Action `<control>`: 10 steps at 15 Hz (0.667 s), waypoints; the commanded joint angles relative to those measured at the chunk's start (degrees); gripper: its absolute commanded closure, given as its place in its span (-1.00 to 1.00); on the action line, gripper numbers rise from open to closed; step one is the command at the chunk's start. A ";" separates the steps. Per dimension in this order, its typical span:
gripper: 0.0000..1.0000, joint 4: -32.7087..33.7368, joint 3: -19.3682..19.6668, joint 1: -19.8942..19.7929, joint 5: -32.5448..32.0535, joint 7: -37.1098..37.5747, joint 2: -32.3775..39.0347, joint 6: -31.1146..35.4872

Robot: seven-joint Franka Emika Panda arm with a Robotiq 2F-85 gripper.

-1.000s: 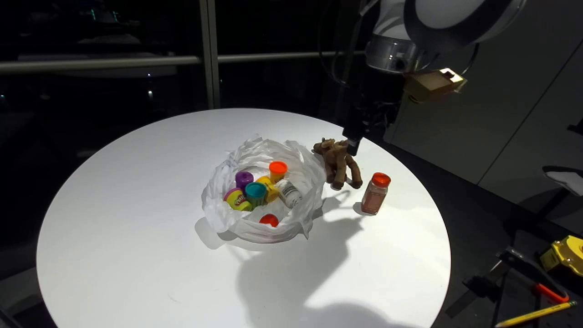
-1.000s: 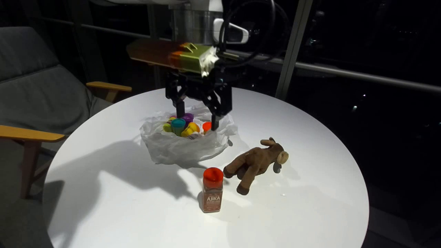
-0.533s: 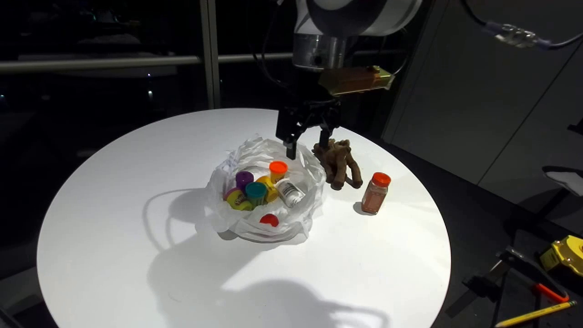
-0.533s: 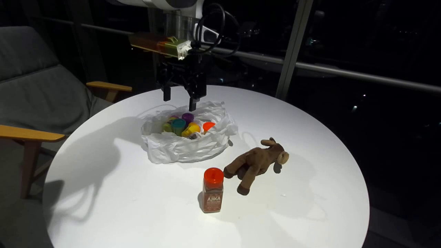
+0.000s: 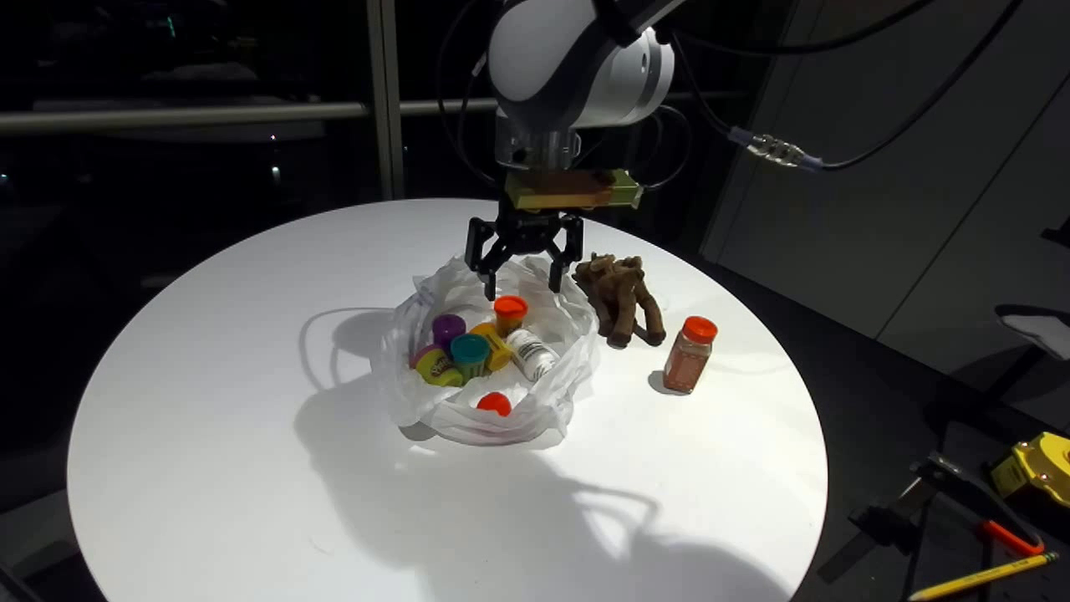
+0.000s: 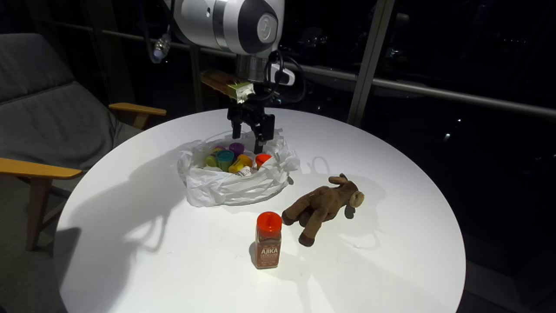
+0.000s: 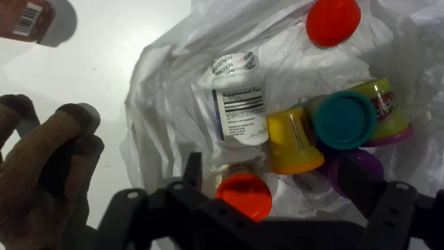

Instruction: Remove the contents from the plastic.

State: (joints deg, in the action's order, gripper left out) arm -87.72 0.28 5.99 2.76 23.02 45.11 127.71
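A crumpled white plastic bag (image 5: 577, 368) lies open on the table, also in an exterior view (image 6: 226, 189). Inside it are an orange-lidded tub (image 7: 246, 196), a white supplement bottle (image 7: 241, 107) on its side, a yellow tub (image 7: 293, 142), a teal-lidded tub (image 7: 347, 119), a purple-lidded tub (image 7: 373, 166), a yellow-green tub (image 7: 388, 107) and a red rounded thing (image 7: 333, 22). My gripper (image 5: 523, 286) is open and empty above the bag's far part, near the orange-lidded tub. In the wrist view its fingers (image 7: 272, 165) stand wide apart, the orange lid nearer the left finger.
A brown plush animal (image 6: 323, 204) lies beside the bag. A red-capped spice jar (image 6: 268, 241) stands upright on the round white table (image 5: 209, 460). A grey armchair (image 6: 39, 95) stands behind the table. Tools and a yellow tape measure (image 5: 1036, 468) lie off to the side.
My gripper has moved from near the plush animal to above the bag, turned, and come lower over the last second. It stays open. The bag's contents look unmoved.
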 commanded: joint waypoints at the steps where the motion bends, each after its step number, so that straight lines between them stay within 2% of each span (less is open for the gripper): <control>1: -1.00 9.61 1.78 1.20 1.32 4.97 6.99 -2.63; 10: -1.00 22.58 4.36 1.67 1.04 15.02 16.61 -7.44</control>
State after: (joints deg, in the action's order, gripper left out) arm -71.97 3.17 7.09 2.77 34.66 58.20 124.09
